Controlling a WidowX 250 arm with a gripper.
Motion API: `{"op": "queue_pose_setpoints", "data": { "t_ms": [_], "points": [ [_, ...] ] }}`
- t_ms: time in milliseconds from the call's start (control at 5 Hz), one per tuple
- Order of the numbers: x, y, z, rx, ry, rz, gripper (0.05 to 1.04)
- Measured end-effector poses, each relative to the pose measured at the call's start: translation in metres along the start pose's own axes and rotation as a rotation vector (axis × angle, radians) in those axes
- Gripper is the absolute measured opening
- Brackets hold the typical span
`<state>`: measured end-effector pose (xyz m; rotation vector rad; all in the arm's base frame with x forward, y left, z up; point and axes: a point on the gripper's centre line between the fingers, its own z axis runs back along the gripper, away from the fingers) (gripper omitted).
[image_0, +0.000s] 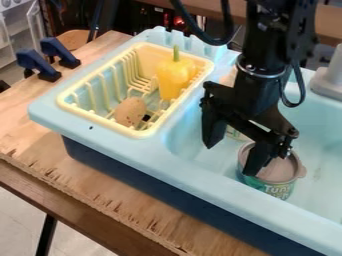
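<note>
A black two-finger gripper (232, 159) hangs in a light-blue plastic toy sink (187, 172), right of the pale-yellow plastic dish rack (68, 102), its jaws spread wide with nothing held between them. One finger crosses in front of a round can with a green label and pinkish-tan top (284, 172), hiding part of it; whether they touch cannot be told. The can stands in the basin, below and right of the rack. Behind the gripper, a second item with pale sides (235, 134) is mostly covered, and the arm partly masks a tan shape (229, 78) just right of the rack. A grey faucet (330, 79), far right of the rack, is cut off by the edge. Inside the rack are a yellow bell pepper with a green stem (174, 79) and a brown egg-shaped piece (130, 111). The sink's dark-blue base rests on a rough-edged wooden bench (107, 185); two blue-and-black clamps (32, 63) sit left of the rack. Beyond are clear plastic drawers (5, 40) and, below, pale floor (20, 215).
</note>
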<state>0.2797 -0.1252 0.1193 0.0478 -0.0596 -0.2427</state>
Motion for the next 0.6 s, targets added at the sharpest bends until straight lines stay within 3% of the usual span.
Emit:
{"op": "queue_pose_setpoints", "data": {
  "t_ms": [200,600],
  "points": [
    [0.002,-0.006,0.004,-0.009,-0.032,-0.034,1.001],
    [0.007,-0.023,0.037,0.0,-0.125,-0.067,1.001]
  ]
}}
